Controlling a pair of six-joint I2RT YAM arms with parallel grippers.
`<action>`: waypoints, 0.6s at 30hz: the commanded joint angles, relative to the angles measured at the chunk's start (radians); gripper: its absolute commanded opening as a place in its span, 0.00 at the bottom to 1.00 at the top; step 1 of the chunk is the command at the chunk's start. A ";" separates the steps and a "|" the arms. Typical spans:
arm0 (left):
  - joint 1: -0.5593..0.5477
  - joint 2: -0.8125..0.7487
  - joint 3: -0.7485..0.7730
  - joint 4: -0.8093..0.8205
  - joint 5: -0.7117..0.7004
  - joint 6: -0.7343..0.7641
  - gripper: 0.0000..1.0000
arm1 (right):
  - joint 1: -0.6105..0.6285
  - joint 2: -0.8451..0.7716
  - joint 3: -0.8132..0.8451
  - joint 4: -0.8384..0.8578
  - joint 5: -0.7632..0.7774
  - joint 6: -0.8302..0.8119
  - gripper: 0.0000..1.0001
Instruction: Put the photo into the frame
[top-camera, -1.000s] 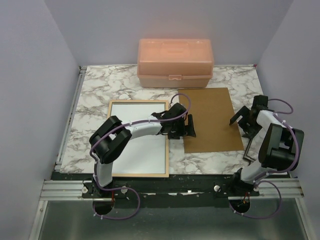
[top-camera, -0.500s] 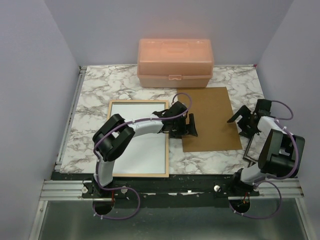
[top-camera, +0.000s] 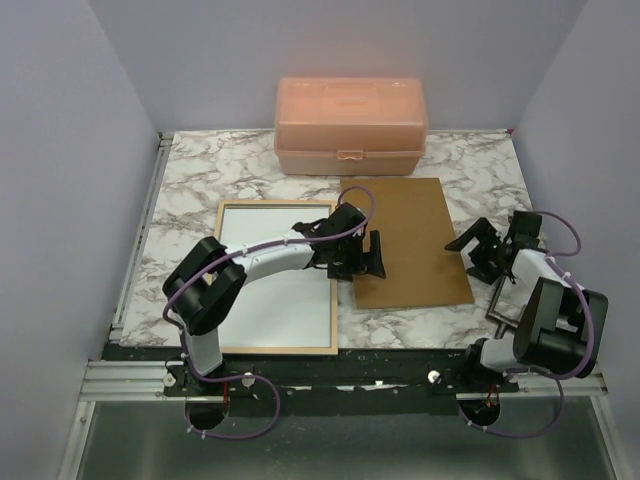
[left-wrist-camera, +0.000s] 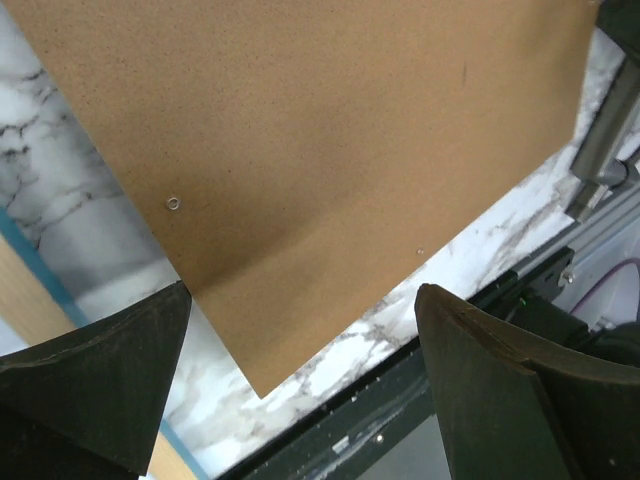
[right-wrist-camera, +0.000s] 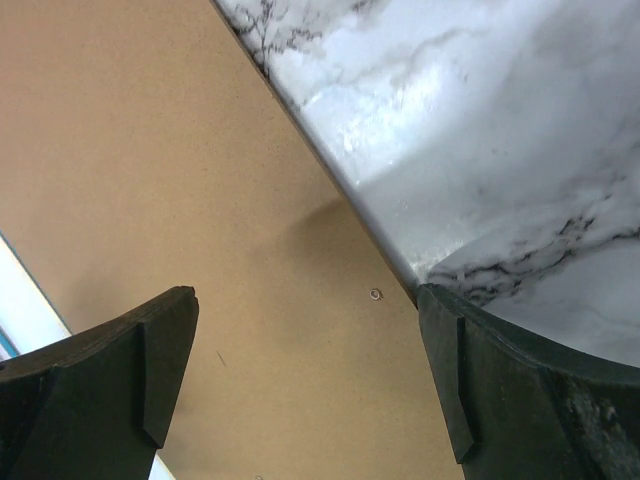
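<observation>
The frame (top-camera: 277, 350) lies flat at centre left, light wood side up. A plain white sheet (top-camera: 272, 280) fills it; it looks like the photo's white back. The brown backing board (top-camera: 410, 240) lies to the frame's right, a thin strip of table between them. My left gripper (top-camera: 360, 256) is open and empty over the board's left edge; in the left wrist view the board (left-wrist-camera: 330, 130) spans between its fingers (left-wrist-camera: 100, 380). My right gripper (top-camera: 470, 246) is open and empty at the board's right edge, and the board (right-wrist-camera: 150, 150) shows under it.
A salmon-pink plastic box (top-camera: 350, 125) stands at the back centre. The marble table top (top-camera: 190, 190) ends at a metal rail (top-camera: 340, 375) in front. A small dark object (top-camera: 503, 308) lies by my right arm. Walls close in left and right.
The backing board has slid left toward the frame and turned slightly. My left gripper moved left with it; my right gripper moved left and nearer, following the board's right edge.
</observation>
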 joint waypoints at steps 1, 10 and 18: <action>-0.036 -0.123 0.024 0.053 0.079 0.022 0.94 | 0.029 -0.026 -0.085 -0.178 -0.164 0.063 1.00; -0.051 -0.232 0.007 -0.047 0.035 0.041 0.95 | 0.046 -0.060 -0.139 -0.156 -0.250 0.071 1.00; -0.050 -0.358 -0.127 -0.112 -0.079 0.025 0.95 | 0.160 -0.073 -0.156 -0.128 -0.241 0.108 1.00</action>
